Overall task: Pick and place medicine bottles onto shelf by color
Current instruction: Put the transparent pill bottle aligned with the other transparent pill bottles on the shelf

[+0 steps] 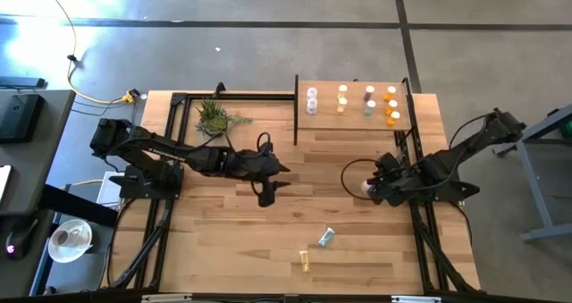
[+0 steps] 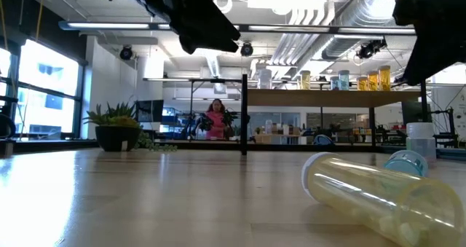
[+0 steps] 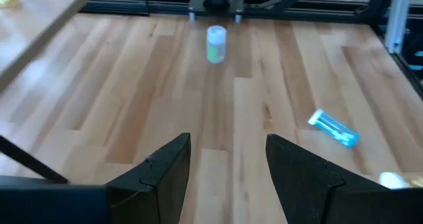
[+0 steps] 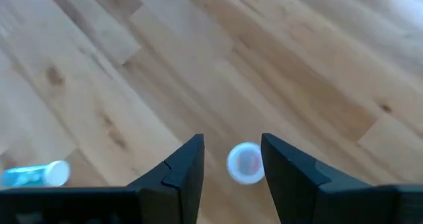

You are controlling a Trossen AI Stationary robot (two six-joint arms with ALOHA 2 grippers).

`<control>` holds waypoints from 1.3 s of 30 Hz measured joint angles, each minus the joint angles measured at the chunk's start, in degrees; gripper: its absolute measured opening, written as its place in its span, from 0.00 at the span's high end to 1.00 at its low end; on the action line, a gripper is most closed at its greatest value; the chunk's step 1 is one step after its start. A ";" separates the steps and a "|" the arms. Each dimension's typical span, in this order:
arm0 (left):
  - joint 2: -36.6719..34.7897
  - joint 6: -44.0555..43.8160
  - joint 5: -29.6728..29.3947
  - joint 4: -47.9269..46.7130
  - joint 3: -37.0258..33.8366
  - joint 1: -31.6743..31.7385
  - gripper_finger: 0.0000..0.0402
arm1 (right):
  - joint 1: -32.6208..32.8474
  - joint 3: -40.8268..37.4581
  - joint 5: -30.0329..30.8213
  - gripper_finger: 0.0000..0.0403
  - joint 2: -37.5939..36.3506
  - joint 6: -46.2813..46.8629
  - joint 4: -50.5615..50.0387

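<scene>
Lying nearest the low camera is a yellow bottle (image 2: pixel 378 196) on its side, with a pale blue bottle (image 2: pixel 405 162) down just behind it. On the planked tabletop (image 1: pixel 223 231) the shelf (image 1: pixel 353 117) is seen at about one o'clock, carrying upright bottles (image 1: pixel 368 103) in rows. A potted plant (image 1: pixel 213 115) stands at eleven o'clock. At centre, the left gripper (image 1: pixel 268 192) is held open and empty above bare boards. At three o'clock the right gripper (image 4: pixel 231 161) is raised, open and empty, its fingers above a white-capped bottle (image 4: pixel 245 162).
</scene>
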 joint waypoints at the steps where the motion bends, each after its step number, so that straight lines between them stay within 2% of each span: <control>1: 0.00 -0.37 0.01 -0.24 0.00 -0.45 0.54 | 0.96 0.00 0.00 0.65 0.00 1.29 0.00; 9: 0.00 -1.80 -0.06 -1.07 0.00 -3.52 0.54 | 6.40 0.00 -2.03 0.65 0.60 7.96 -0.22; 16: 0.02 -1.81 -1.84 -1.07 0.00 -5.39 0.54 | 9.73 0.00 -3.61 0.65 5.22 10.94 -0.46; 21: 0.02 -1.80 -2.43 -1.07 0.00 -5.73 0.54 | 10.20 0.00 -4.20 0.65 9.27 13.40 -0.48; 26: 0.04 -1.80 -2.43 -1.05 0.00 -5.73 0.54 | 10.18 0.00 -9.31 0.65 12.86 15.81 -0.40; 31: 0.04 -1.80 -2.44 -1.05 0.00 -5.73 0.54 | 10.18 0.00 -9.61 0.65 15.97 16.91 -0.28; 39: 0.04 -1.78 -2.58 -1.02 0.00 -5.73 0.54 | 10.18 0.02 -11.96 0.65 17.48 18.27 -0.07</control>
